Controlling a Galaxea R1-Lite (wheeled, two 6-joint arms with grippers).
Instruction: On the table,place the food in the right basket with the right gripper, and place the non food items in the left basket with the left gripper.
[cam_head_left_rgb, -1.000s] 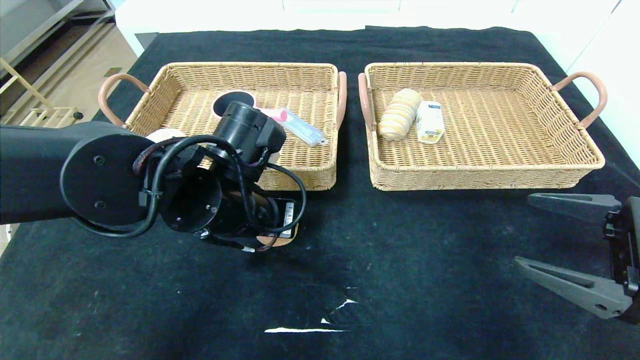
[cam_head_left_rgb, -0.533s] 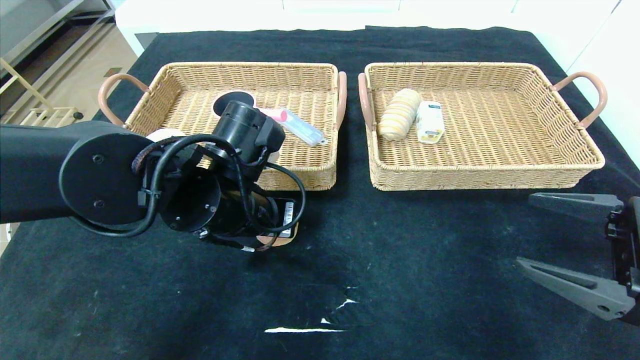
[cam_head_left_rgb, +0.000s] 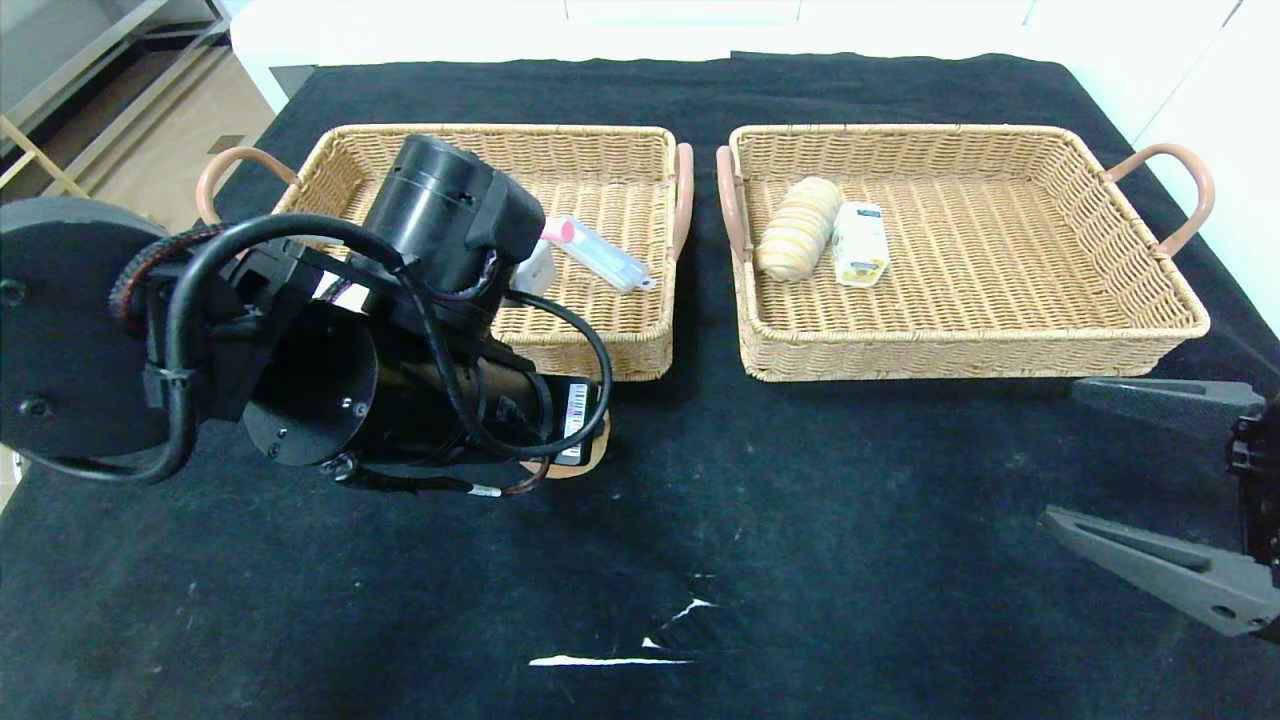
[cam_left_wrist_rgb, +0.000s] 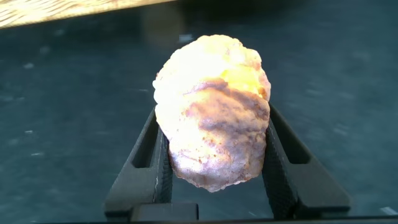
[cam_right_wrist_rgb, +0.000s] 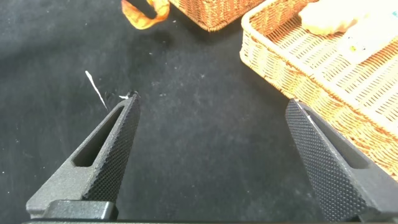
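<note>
Sorting job, left side – the left gripper (cam_left_wrist_rgb: 214, 124) is clamped on a pale, knobbly lump (cam_left_wrist_rgb: 211, 112), one finger pressed to each flank. We cannot tell what the lump is. Its long axis runs along the fingers, not across them.

What the next move turns on, as we read it, is the left basket (cam_head_left_rgb: 600, 360). It lies just beyond the gripper, on the far side from the robot, with its near wall between lump and basket floor. We judge the lump must go up and over that wall, then forward, rather than sideways. It hangs clear of the black table (cam_head_left_rgb: 800, 560).

A clear tube with a pink cap (cam_head_left_rgb: 598, 252) lies inside that basket, towards its right end. In the right basket (cam_head_left_rgb: 960, 355) a bread roll (cam_head_left_rgb: 798, 228) and a small carton (cam_head_left_rgb: 860, 243) sit side by side.

The right gripper (cam_head_left_rgb: 1062, 450) waits at the table's near right corner – fingers spread wide, holding nothing, well apart from the lump.
</note>
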